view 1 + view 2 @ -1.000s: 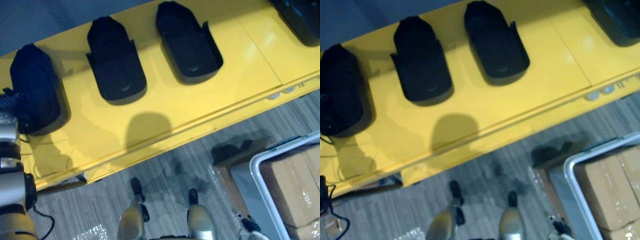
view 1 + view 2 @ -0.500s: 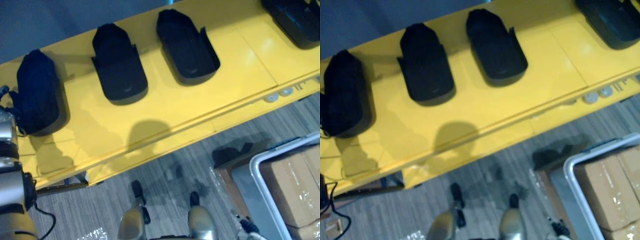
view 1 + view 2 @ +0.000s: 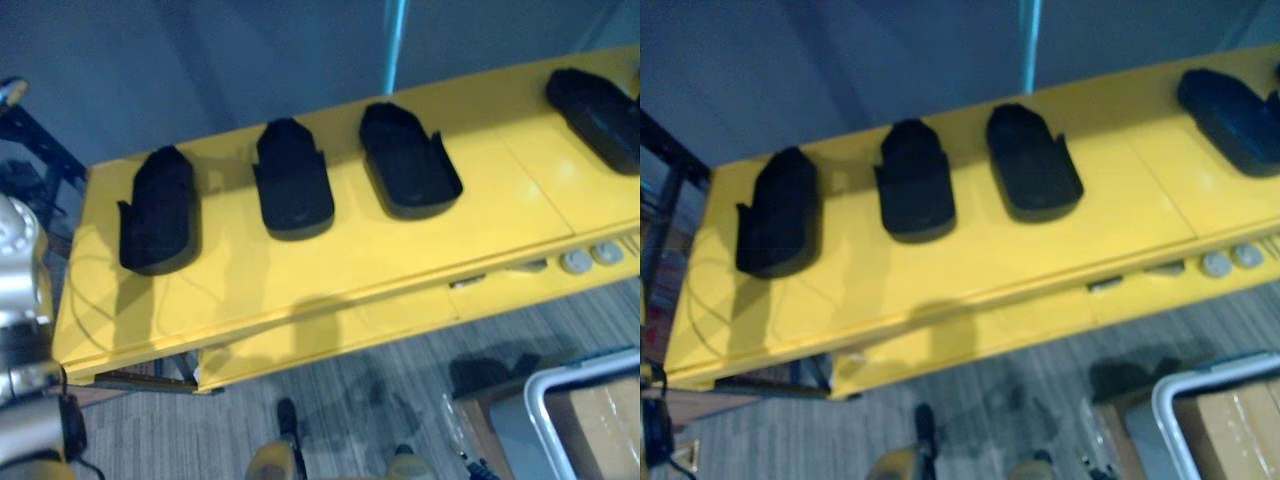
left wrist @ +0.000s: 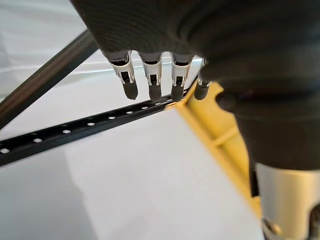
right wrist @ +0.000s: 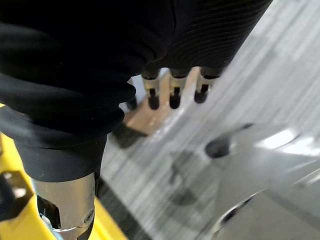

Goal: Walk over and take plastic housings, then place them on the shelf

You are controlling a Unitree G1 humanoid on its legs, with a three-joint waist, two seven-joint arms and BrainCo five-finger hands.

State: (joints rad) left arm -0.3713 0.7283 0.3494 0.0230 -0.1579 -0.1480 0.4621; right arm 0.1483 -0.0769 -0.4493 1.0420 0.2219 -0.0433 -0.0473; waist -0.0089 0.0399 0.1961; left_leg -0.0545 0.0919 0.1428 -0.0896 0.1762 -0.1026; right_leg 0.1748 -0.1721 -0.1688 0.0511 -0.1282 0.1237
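Four black plastic housings (image 3: 292, 180) lie in a row on the yellow counter (image 3: 330, 265): probably light, stiff, smooth shells, best gripped across their side walls. Left hand (image 4: 150, 82) is raised and right hand (image 5: 173, 92) hangs, fingers open, empty.

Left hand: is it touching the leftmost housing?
Apart. In the left wrist view the left hand is raised with open fingers, nothing against them; in the left eye view the leftmost housing lies alone on the yellow shelf.
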